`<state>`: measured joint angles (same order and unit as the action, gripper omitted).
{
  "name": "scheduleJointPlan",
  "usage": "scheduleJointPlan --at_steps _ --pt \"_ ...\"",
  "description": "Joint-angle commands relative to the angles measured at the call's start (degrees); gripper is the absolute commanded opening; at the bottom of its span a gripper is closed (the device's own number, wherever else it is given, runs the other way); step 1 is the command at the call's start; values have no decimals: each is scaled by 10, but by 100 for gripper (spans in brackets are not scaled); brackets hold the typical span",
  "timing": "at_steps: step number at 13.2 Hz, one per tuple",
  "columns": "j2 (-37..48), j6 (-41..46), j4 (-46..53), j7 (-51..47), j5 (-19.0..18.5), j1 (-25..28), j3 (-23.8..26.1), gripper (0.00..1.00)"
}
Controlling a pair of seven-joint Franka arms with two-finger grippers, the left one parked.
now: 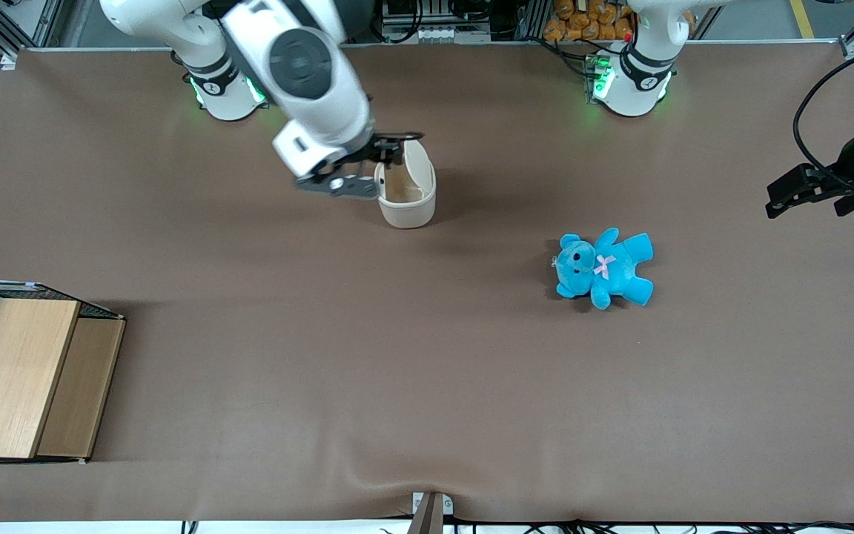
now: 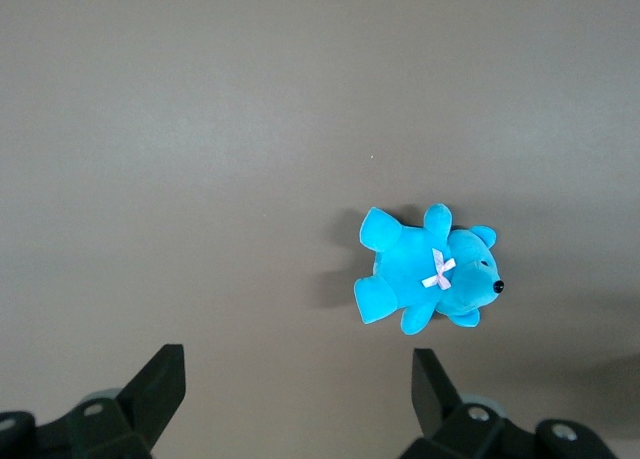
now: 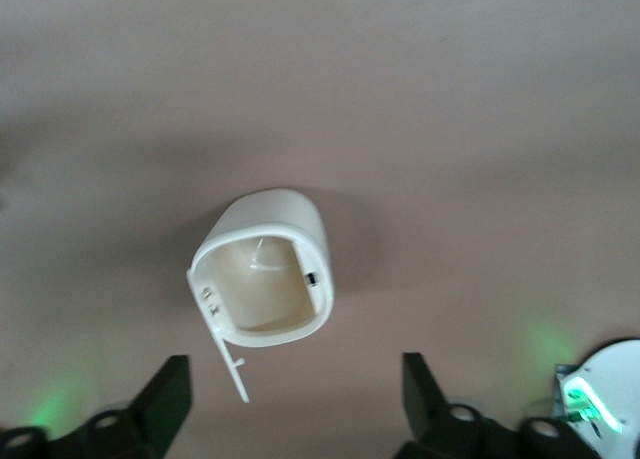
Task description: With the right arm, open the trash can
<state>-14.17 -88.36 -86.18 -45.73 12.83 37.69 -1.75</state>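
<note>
The small cream-white plastic trash can (image 1: 406,200), rounded-square with a tan inside, is seen standing upright on the brown cloth-covered table (image 1: 323,356), in the part of the table nearer the arm bases, well apart from the blue plush teddy bear (image 1: 605,268) lying nearer the front camera toward the parked arm's end. Its hinged flip lid (image 1: 417,165) is raised roughly upright, so that the tan interior is exposed; in the right wrist view the bin (image 3: 268,269) is looked into from above, with the lid (image 3: 226,344) seen edge-on at one side of the mouth.

The black two-finger gripper (image 1: 390,148) of the white jointed right arm (image 1: 308,67) is held well above the rim of the can, clear of the lid. In the right wrist view the fingers (image 3: 168,399) are spread wide apart, with nothing held between them.

The opening is judged to be nearly or fully done. To finish well, the lid should be left past its balance point so that it does not fall shut, and the gripper should be kept clear of the rim, so that the light can is not dragged or tipped.

A wooden box with wire mesh (image 1: 27,378) stands toward the working arm's end, nearer the front camera.
</note>
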Motion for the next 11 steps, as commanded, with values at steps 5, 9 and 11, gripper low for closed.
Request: scheduleJointPlan --at_steps 5,9,11 --pt "-1 78 66 31 10 -165 44 100" --pt "2 90 66 107 -6 -325 146 100" --pt "6 90 66 161 -47 -367 174 100"
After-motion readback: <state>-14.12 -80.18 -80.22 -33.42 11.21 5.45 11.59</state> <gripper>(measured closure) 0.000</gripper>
